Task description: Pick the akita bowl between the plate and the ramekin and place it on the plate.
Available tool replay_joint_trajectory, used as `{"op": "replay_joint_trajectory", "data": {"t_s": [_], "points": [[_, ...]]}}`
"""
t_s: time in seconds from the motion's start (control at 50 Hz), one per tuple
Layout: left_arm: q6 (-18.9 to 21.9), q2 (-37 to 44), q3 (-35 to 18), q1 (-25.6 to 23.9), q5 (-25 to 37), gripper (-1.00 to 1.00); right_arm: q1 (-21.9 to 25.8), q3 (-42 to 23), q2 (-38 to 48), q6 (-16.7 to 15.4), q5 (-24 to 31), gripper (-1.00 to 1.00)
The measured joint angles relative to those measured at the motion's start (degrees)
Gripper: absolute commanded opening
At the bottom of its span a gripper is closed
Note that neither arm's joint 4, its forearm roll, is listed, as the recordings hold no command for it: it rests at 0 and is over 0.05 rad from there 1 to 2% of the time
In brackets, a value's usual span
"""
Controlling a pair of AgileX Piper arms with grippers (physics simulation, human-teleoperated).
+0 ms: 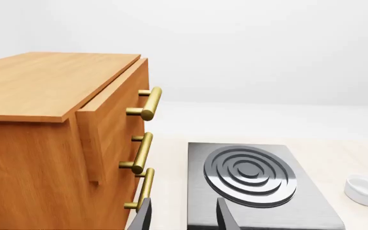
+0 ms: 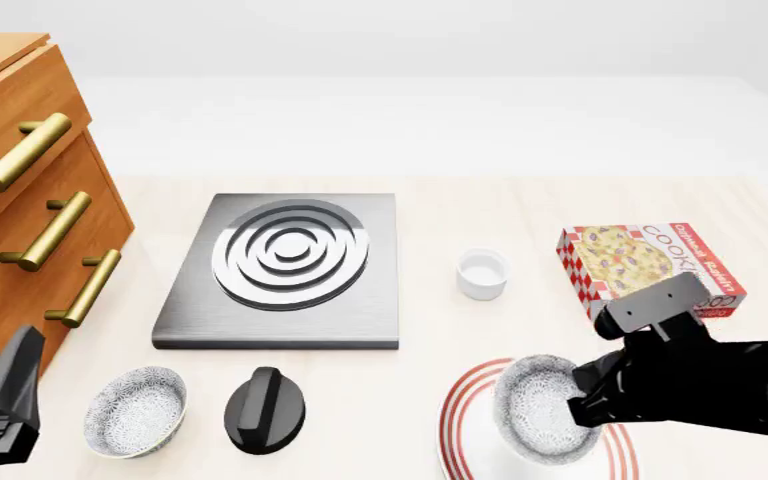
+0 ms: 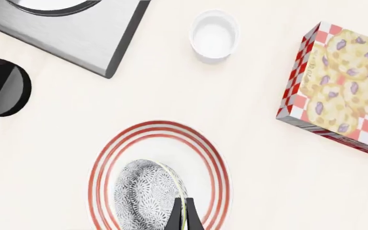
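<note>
- The right gripper (image 3: 182, 216) has its jaws pinched on the akita bowl (image 2: 544, 408) rim, the bowl tilted over the plate (image 2: 462, 415).
- Level it, lower it centrally, then release (my judgement).
- The left gripper (image 1: 184, 215) has its jaws apart, holding nothing.

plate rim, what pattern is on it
Red concentric rings on the white plate, clearest in the right wrist view.

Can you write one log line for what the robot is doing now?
right hand: shut on akita bowl | bowl: over plate | left hand: open, holding nothing
</note>
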Motion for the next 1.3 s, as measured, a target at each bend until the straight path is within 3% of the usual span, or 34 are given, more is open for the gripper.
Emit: {"op": "replay_joint_trajectory", "data": {"t_s": [0.52, 0.72, 0.74, 1.02, 1.3], "points": [[0.0, -0.35, 0.25, 0.0, 0.1, 1.0, 3.17, 3.36, 7.31, 3.58, -7.51, -1.0], [0.0, -0.36, 0.26, 0.0, 0.1, 1.0, 1.55, 4.12, 7.38, 2.09, -8.24, -1.0], [0.0, -0.36, 0.26, 0.0, 0.1, 1.0, 1.25, 4.24, 7.28, 1.78, -8.24, 1.0], [0.0, -0.37, 0.27, 0.0, 0.1, 1.0, -5.28, 3.98, 0.88, -3.27, -4.17, 1.0], [0.0, -0.37, 0.27, 0.0, 0.1, 1.0, -7.51, -5.16, -9.07, -3.38, 6.13, 1.0]]}}
